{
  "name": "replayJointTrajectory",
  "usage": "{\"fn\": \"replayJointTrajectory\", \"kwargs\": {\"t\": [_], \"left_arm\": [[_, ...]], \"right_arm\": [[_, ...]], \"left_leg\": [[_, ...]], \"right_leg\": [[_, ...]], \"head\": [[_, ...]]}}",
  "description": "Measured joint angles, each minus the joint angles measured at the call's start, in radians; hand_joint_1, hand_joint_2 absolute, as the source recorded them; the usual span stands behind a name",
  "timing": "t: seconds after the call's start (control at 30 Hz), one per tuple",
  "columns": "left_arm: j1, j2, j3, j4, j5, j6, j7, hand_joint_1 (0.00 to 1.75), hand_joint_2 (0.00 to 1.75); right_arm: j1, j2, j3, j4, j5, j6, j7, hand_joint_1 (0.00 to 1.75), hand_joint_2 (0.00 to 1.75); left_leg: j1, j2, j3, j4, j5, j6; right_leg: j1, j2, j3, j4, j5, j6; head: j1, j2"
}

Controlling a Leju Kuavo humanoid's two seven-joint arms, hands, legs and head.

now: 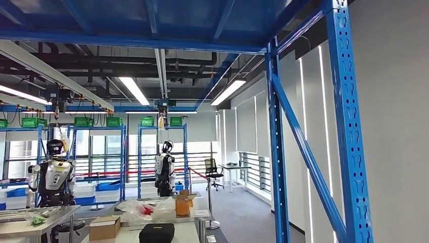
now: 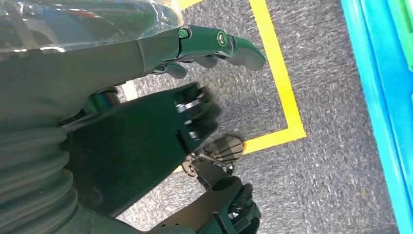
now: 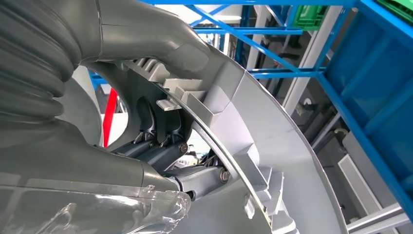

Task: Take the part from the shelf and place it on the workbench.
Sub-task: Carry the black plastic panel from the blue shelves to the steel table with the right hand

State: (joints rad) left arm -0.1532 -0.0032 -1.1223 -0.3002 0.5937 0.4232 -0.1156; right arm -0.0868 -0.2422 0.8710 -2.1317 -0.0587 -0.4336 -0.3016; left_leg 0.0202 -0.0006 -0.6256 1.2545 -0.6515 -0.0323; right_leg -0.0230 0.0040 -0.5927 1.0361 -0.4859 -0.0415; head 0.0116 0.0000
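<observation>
Right hand point(image 3: 160, 146) wrapped around big grey curved part point(image 3: 272, 146), thumb over outer rim, dark fingers tucked under inner edge; part fills centre and lower right of right wrist frame, blue shelf point(image 3: 370, 73) behind at upper right. Left hand point(image 2: 195, 83) holding nothing, fingers apart, hanging over grey carpet point(image 2: 331, 161) with yellow tape line point(image 2: 280, 73). Head frame: blue rack upright point(image 1: 349, 126) at right, table point(image 1: 126, 234) at lower left with cardboard box point(image 1: 104, 227) and black case point(image 1: 157, 233).
</observation>
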Motion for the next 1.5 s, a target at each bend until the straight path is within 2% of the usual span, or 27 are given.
{"fn": "replayJointTrajectory", "kwargs": {"t": [0.03, 0.07, 0.1, 0.17, 0.23, 0.33, 0.37, 0.43, 0.5, 0.53, 0.57, 0.6, 0.67, 0.73, 0.83, 0.87, 0.93, 1.0, 1.03, 1.07, 1.1, 1.17, 1.23, 1.3, 1.37, 1.43, 1.5], "left_arm": [[0.001, 0.000, 0.000, 0.000, 0.000, 0.000, 0.000, 0.00, 1.75], [0.001, 0.000, 0.000, 0.000, 0.000, -0.001, 0.000, 0.00, 1.75], [0.001, 0.000, 0.000, 0.000, 0.000, -0.001, 0.000, 0.00, 1.75], [0.000, 0.001, 0.000, 0.000, 0.001, -0.001, 0.000, 0.00, 1.75], [-0.001, 0.003, 0.000, -0.001, 0.001, -0.001, 0.000, 0.00, 1.75], [0.000, 0.005, 0.001, -0.001, 0.002, -0.001, -0.001, 0.00, 1.75], [0.000, 0.004, 0.001, -0.002, 0.003, -0.001, -0.001, 0.00, 1.75], [-0.001, 0.003, 0.001, -0.003, 0.003, -0.001, -0.002, 0.00, 1.75], [0.000, 0.001, 0.001, -0.005, 0.003, -0.003, -0.003, 0.00, 1.75], [0.001, 0.001, 0.001, -0.005, 0.003, -0.003, -0.003, 0.00, 1.75], [0.002, 0.001, 0.001, -0.005, 0.004, -0.003, -0.002, 0.00, 1.75], [0.002, 0.001, 0.001, -0.005, 0.004, -0.003, -0.002, 0.00, 1.75], [0.001, 0.000, 0.001, -0.006, 0.004, -0.003, -0.002, 0.00, 1.75], [0.000, 0.000, 0.001, -0.006, 0.004, -0.003, -0.002, 0.00, 1.75], [0.001, 0.001, 0.001, -0.006, 0.006, -0.003, -0.002, 0.00, 1.75], [0.001, 0.001, 0.001, -0.006, 0.006, -0.003, -0.002, 0.00, 1.75], [0.001, 0.001, 0.001, -0.006, 0.007, -0.003, -0.003, 0.00, 1.75], [0.002, 0.002, 0.001, -0.006, 0.007, -0.003, -0.003, 0.00, 1.75], [0.003, 0.002, 0.001, -0.006, 0.007, -0.003, -0.002, 0.00, 1.75], [0.004, 0.002, 0.001, -0.006, 0.007, -0.003, -0.002, 0.00, 1.75], [0.005, 0.002, 0.000, -0.006, 0.008, -0.003, -0.002, 0.00, 1.75], [0.004, 0.003, 0.000, -0.006, 0.008, -0.002, -0.002, 0.00, 1.75], [0.003, 0.005, 0.000, -0.007, 0.008, -0.001, -0.002, 0.00, 1.75], [0.003, 0.007, 0.000, -0.007, 0.008, 0.000, -0.002, 0.00, 1.75], [0.004, 0.007, 0.001, -0.008, 0.008, 0.000, -0.002, 0.00, 1.75], [0.003, 0.006, 0.001, -0.008, 0.009, 0.000, -0.002, 0.00, 1.75], [0.004, 0.006, 0.001, -0.008, 0.009, 0.000, -0.002, 0.00, 1.75]], "right_arm": [[0.000, 0.000, 0.000, 0.000, 0.000, -0.001, 0.002, 1.75, 1.75], [0.000, 0.000, 0.000, 0.000, 0.000, -0.002, 0.005, 1.75, 1.75], [0.000, 0.000, 0.000, 0.000, 0.000, -0.003, 0.007, 1.75, 1.75], [0.000, 0.000, 0.000, 0.000, 0.001, -0.005, 0.008, 1.75, 1.75], [-0.001, 0.000, 0.000, 0.000, 0.003, -0.006, 0.009, 1.75, 1.75], [0.000, 0.000, 0.000, 0.000, 0.004, -0.008, 0.011, 1.75, 1.75], [0.000, 0.000, 0.000, 0.000, 0.004, -0.008, 0.012, 1.75, 1.75], [-0.001, 0.000, 0.000, 0.000, 0.005, -0.009, 0.012, 1.75, 1.75], [0.001, 0.000, 0.000, 0.000, 0.005, -0.009, 0.013, 1.75, 1.75], [0.001, 0.000, 0.000, 0.000, 0.005, -0.010, 0.014, 1.75, 1.75], [0.002, -0.001, 0.000, 0.000, 0.005, -0.012, 0.015, 1.75, 1.75], [0.002, -0.001, 0.000, 0.000, 0.005, -0.013, 0.016, 1.75, 1.75], [0.001, -0.001, 0.000, 0.000, 0.005, -0.016, 0.018, 1.75, 1.75], [0.001, -0.001, 0.000, 0.000, 0.005, -0.019, 0.021, 1.75, 1.75], [0.005, -0.001, -0.001, 0.000, 0.006, -0.026, 0.026, 1.75, 1.75], [0.006, -0.001, -0.001, 0.000, 0.006, -0.027, 0.026, 1.75, 1.75], [0.007, -0.001, -0.001, 0.000, 0.006, -0.028, 0.027, 1.75, 1.75], [0.010, -0.001, -0.001, 0.000, 0.006, -0.030, 0.027, 1.75, 1.75], [0.013, -0.001, -0.002, 0.000, 0.006, -0.031, 0.027, 1.75, 1.75], [0.016, -0.001, -0.002, 0.000, 0.006, -0.033, 0.027, 1.75, 1.75], [0.019, -0.001, -0.002, 0.000, 0.006, -0.035, 0.027, 1.75, 1.75], [0.021, -0.001, -0.002, 0.000, 0.007, -0.039, 0.028, 1.75, 1.75], [0.021, -0.001, -0.003, 0.000, 0.008, -0.041, 0.027, 1.75, 1.75], [0.023, -0.001, -0.005, 0.000, 0.008, -0.042, 0.027, 1.75, 1.75], [0.025, -0.001, -0.006, -0.001, 0.008, -0.043, 0.028, 1.75, 1.75], [0.026, -0.002, -0.008, -0.002, 0.008, -0.044, 0.027, 1.75, 1.75], [0.030, -0.002, -0.008, -0.002, 0.008, -0.045, 0.028, 1.75, 1.75]], "left_leg": [[-0.001, 0.000, -0.011, 0.032, -0.007, 0.004], [-0.004, 0.000, -0.005, 0.025, 0.006, 0.010], [-0.008, 0.000, 0.019, -0.018, 0.035, 0.020], [-0.021, 0.000, 0.088, -0.153, 0.096, 0.046], [-0.031, -0.001, 0.123, -0.234, 0.117, 0.061], [-0.034, -0.001, 0.122, -0.257, 0.130, 0.061], [-0.031, -0.001, 0.122, -0.265, 0.139, 0.063], [-0.025, 0.001, 0.115, -0.276, 0.154, 0.065], [-0.024, 0.003, 0.103, -0.274, 0.161, 0.066], [-0.024, 0.004, 0.097, -0.271, 0.164, 0.065], [-0.023, 0.005, 0.091, -0.268, 0.166, 0.063], [-0.022, 0.005, 0.086, -0.263, 0.167, 0.061], [-0.022, 0.005, 0.076, -0.250, 0.166, 0.053], [-0.024, 0.004, 0.066, -0.238, 0.166, 0.042], [-0.023, 0.003, 0.059, -0.233, 0.170, 0.025], [-0.022, 0.003, 0.056, -0.225, 0.160, 0.019], [-0.019, 0.002, 0.030, -0.154, 0.103, 0.009], [-0.016, 0.002, -0.013, -0.025, 0.029, 0.004], [-0.015, 0.002, -0.026, 0.022, 0.010, 0.004], [-0.015, 0.002, -0.025, 0.035, 0.011, 0.005], [-0.016, 0.002, -0.004, 0.008, 0.030, 0.010], [-0.019, 0.001, 0.072, -0.125, 0.090, 0.026], [-0.026, 0.001, 0.124, -0.228, 0.121, 0.041], [-0.031, 0.001, 0.127, -0.251, 0.123, 0.048], [-0.028, 0.001, 0.123, -0.265, 0.137, 0.054], [-0.023, 0.003, 0.115, -0.278, 0.154, 0.061], [-0.024, 0.005, 0.101, -0.277, 0.163, 0.066]], "right_leg": [[0.005, 0.000, -0.003, 0.000, 0.002, -0.003], [0.009, 0.000, -0.005, 0.001, 0.003, -0.005], [0.014, 0.000, -0.006, 0.001, 0.005, -0.007], [0.021, 0.001, -0.006, 0.001, 0.008, -0.007], [0.022, 0.000, -0.009, 0.001, 0.013, 0.000], [0.016, 0.000, -0.015, -0.002, 0.021, 0.019], [0.015, 0.001, -0.020, 0.009, 0.009, 0.024], [0.012, 0.001, -0.052, 0.087, -0.052, 0.034], [0.008, 0.000, -0.096, 0.208, -0.119, 0.043], [0.006, 0.000, -0.105, 0.244, -0.131, 0.047], [0.004, 0.000, -0.097, 0.246, -0.124, 0.050], [0.002, -0.001, -0.070, 0.209, -0.101, 0.053], [0.000, -0.002, 0.008, 0.078, -0.052, 0.054], [0.001, 0.000, 0.046, 0.002, -0.038, 0.043], [0.003, 0.001, 0.039, -0.003, -0.032, 0.018], [0.002, 0.000, 0.037, -0.005, -0.028, 0.010], [0.000, -0.002, 0.030, -0.007, -0.020, -0.001], [0.003, -0.003, 0.022, -0.006, -0.014, -0.006], [0.004, -0.004, 0.018, -0.006, -0.012, -0.007], [0.006, -0.003, 0.015, -0.005, -0.009, -0.007], [0.008, -0.003, 0.012, -0.005, -0.007, -0.007], [0.011, -0.002, 0.011, -0.005, -0.003, -0.004], [0.013, -0.001, 0.007, -0.004, 0.003, 0.004], [0.012, -0.002, 0.001, -0.007, 0.011, 0.018], [0.009, -0.002, -0.004, -0.008, 0.011, 0.031], [0.009, -0.002, -0.028, 0.046, -0.036, 0.041], [0.007, -0.002, -0.074, 0.168, -0.111, 0.048]], "head": [[0.001, 0.000], [0.001, 0.000], [0.001, 0.000], [0.000, 0.000], [-0.003, 0.000], [-0.001, 0.000], [-0.002, 0.000], [-0.005, 0.000], [-0.008, 0.000], [-0.010, 0.000], [-0.011, 0.000], [-0.012, 0.000], [-0.013, 0.000], [-0.012, 0.000], [-0.010, 0.000], [-0.009, 0.000], [-0.005, 0.000], [-0.002, 0.000], [-0.001, 0.000], [0.000, 0.000], [0.000, 0.000], [0.001, 0.000], [-0.001, 0.000], [-0.002, 0.000], [-0.002, 0.000], [-0.005, 0.000], [-0.008, 0.000]]}}
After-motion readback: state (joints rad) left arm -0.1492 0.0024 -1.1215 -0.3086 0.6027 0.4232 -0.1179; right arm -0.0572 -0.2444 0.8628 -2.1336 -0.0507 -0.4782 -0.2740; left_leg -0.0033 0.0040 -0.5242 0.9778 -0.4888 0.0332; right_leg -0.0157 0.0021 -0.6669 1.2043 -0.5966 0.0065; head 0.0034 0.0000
